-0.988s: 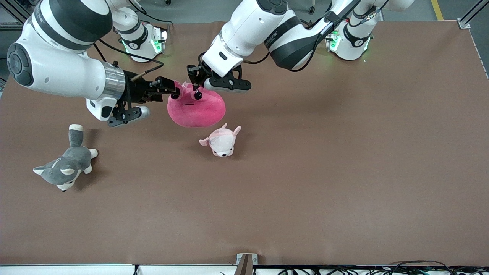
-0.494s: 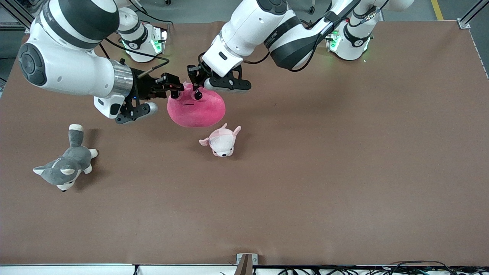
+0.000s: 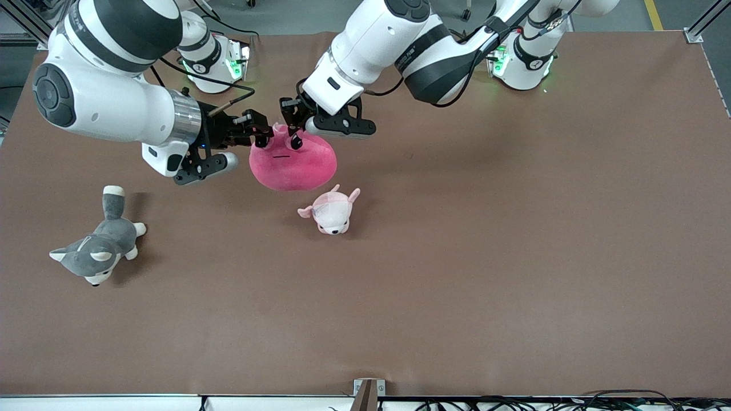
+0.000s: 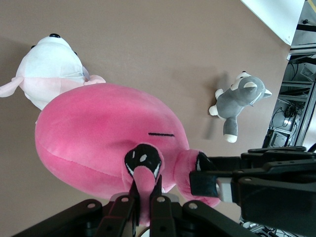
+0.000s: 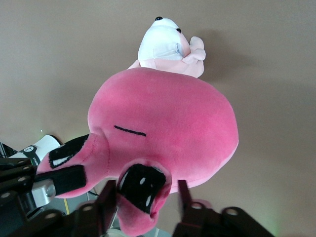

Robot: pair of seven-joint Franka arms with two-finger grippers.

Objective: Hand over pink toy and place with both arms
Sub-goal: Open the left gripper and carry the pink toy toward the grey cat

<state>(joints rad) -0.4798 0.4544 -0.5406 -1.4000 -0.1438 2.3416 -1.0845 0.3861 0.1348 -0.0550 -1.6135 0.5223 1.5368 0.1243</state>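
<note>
The pink toy [image 3: 294,165] hangs in the air over the table, a little above the small pale plush. My left gripper [image 3: 295,138] is shut on one of its eye nubs; in the left wrist view the pink toy [image 4: 98,133] has that nub pinched flat in the left gripper [image 4: 144,185]. My right gripper [image 3: 264,136] reaches in from the side at the toy's other eye nub. In the right wrist view, the right gripper [image 5: 143,190] straddles that nub of the pink toy [image 5: 168,123], one finger against it, the other with a gap, so still open.
A small pale pink-and-white plush [image 3: 332,212] lies on the table just under the toy, nearer the front camera. A grey-and-white husky plush [image 3: 97,248] lies toward the right arm's end. The brown table [image 3: 485,257] stretches wide toward the left arm's end.
The right gripper has moved in toward the toy, its fingers now around the second eye nub and narrower than before. The left gripper and toy stay where they were.
</note>
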